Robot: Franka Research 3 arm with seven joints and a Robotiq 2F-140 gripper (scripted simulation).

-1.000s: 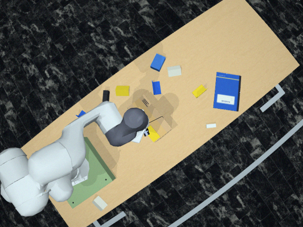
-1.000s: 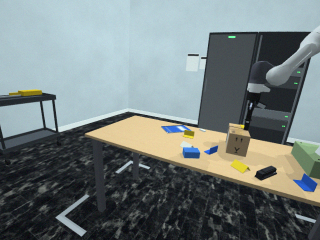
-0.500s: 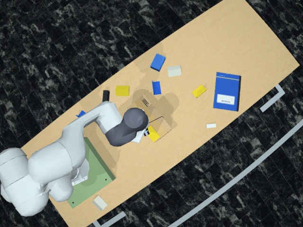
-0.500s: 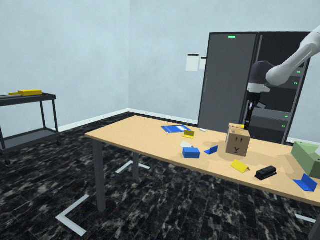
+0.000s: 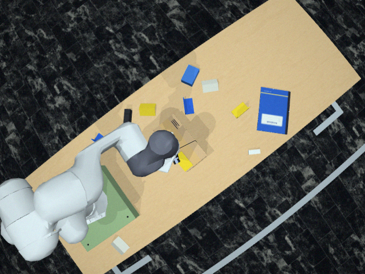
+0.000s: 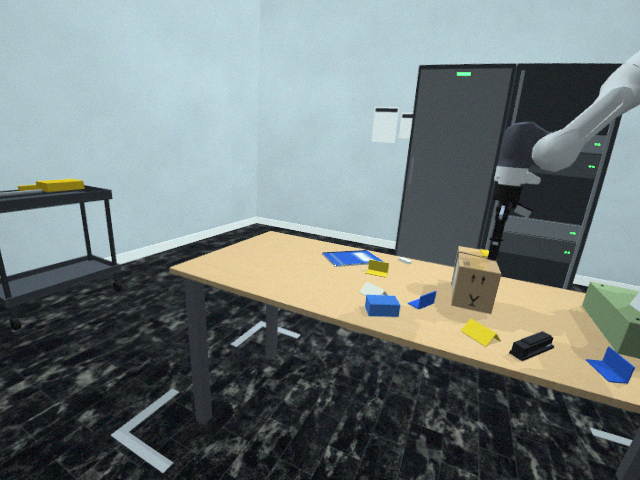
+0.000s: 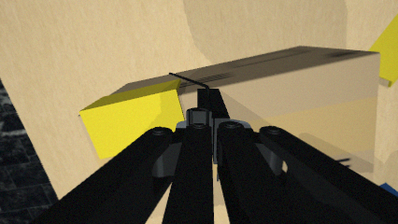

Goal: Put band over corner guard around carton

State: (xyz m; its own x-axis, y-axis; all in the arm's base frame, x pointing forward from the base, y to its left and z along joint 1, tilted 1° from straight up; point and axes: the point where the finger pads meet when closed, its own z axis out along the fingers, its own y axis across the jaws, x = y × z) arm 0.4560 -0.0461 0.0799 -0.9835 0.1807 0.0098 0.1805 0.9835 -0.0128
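While the carton stands upright and level on the table, 1 yellow corner guard sits over its top edge. The thin black band crosses the carton top beside the guard. At that same edge, the gripper points down, its fingers nearly or fully pressed together; whether they pinch the band, I cannot tell. 1 black stapler and 1 blue box lie apart from the carton.
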